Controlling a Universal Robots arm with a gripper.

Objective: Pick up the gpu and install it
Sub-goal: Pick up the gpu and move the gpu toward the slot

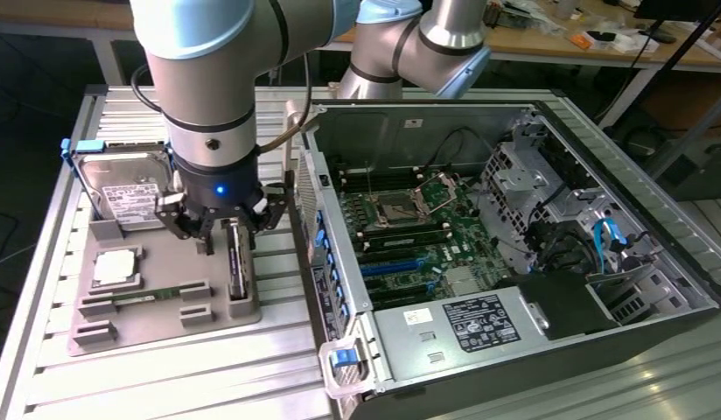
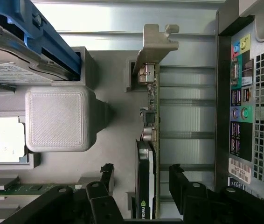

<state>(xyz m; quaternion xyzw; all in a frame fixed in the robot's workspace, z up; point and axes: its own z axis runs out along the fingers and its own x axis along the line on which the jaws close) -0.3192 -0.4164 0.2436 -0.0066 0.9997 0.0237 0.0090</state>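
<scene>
The gpu stands on edge in a slot of the grey holder tray, a narrow dark strip with its silvery bracket at the far end. My gripper hangs straight above it, black fingers down on either side of the card. In the wrist view the gpu runs between the two fingertips, and my gripper stands open with a small gap showing on each side of the card. The card rests in its slot.
On the same tray lie a silver hard drive, a CPU and a green memory stick. The open computer case stands close beside the tray at the exterior view's right, motherboard exposed; its rear ports sit near the card.
</scene>
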